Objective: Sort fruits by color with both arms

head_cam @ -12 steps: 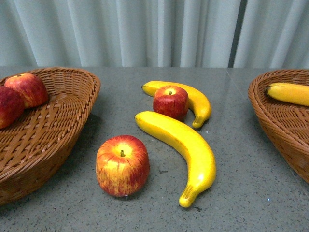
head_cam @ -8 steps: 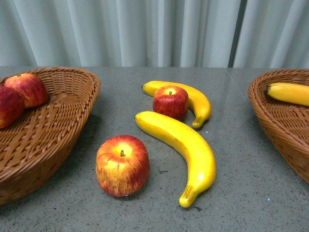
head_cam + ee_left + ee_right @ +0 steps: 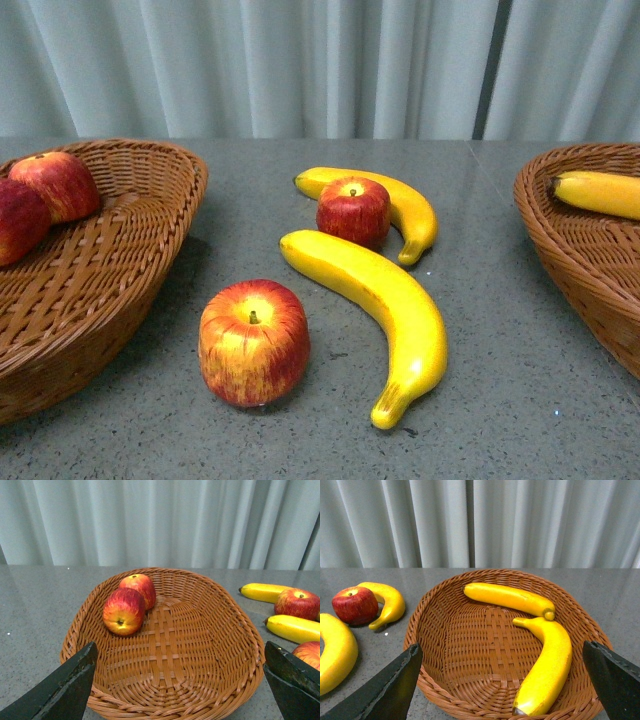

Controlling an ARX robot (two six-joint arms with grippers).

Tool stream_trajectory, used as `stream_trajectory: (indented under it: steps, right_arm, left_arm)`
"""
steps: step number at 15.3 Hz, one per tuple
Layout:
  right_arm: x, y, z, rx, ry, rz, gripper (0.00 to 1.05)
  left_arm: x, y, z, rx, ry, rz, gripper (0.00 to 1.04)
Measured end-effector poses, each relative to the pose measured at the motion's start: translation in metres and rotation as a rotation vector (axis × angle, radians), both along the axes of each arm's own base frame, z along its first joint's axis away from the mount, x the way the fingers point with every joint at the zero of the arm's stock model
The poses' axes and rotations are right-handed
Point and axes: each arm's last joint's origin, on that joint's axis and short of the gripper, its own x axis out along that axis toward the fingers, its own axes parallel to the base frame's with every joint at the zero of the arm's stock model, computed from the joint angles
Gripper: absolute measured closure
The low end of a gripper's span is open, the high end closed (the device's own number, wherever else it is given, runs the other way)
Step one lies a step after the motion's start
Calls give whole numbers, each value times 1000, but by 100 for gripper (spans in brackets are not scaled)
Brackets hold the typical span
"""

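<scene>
On the grey table lie a large red-yellow apple (image 3: 253, 342), a small red apple (image 3: 353, 211), a long banana (image 3: 385, 305) and a second banana (image 3: 405, 205) behind the small apple. The left wicker basket (image 3: 120, 260) holds two red apples (image 3: 124, 611) (image 3: 141, 586). The right wicker basket (image 3: 580, 250) holds two bananas (image 3: 507, 597) (image 3: 547, 667). My left gripper (image 3: 182, 685) hangs open over the left basket, empty. Over the right basket my right gripper (image 3: 505, 685) is open and empty. Neither arm shows in the front view.
A pale pleated curtain (image 3: 320, 65) closes off the back of the table. Bare grey tabletop (image 3: 500, 400) lies between the loose fruit and the right basket.
</scene>
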Motion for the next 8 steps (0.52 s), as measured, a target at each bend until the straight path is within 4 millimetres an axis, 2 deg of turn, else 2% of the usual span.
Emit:
stream_trajectory:
  steps: [4, 5, 6, 8]
  right_arm:
    - [0, 0, 0, 0, 0, 0, 7]
    - [0, 0, 0, 0, 0, 0, 7]
    - [0, 0, 0, 1, -1, -3, 7]
    - [0, 0, 0, 0, 0, -1, 7]
  left_arm:
    - [0, 0, 0, 0, 1, 0, 7]
    - [0, -2, -2, 24, 134, 71, 7]
    - [10, -8, 7, 85, 220, 131, 7]
    - [36, -19, 41, 129, 150, 137, 7]
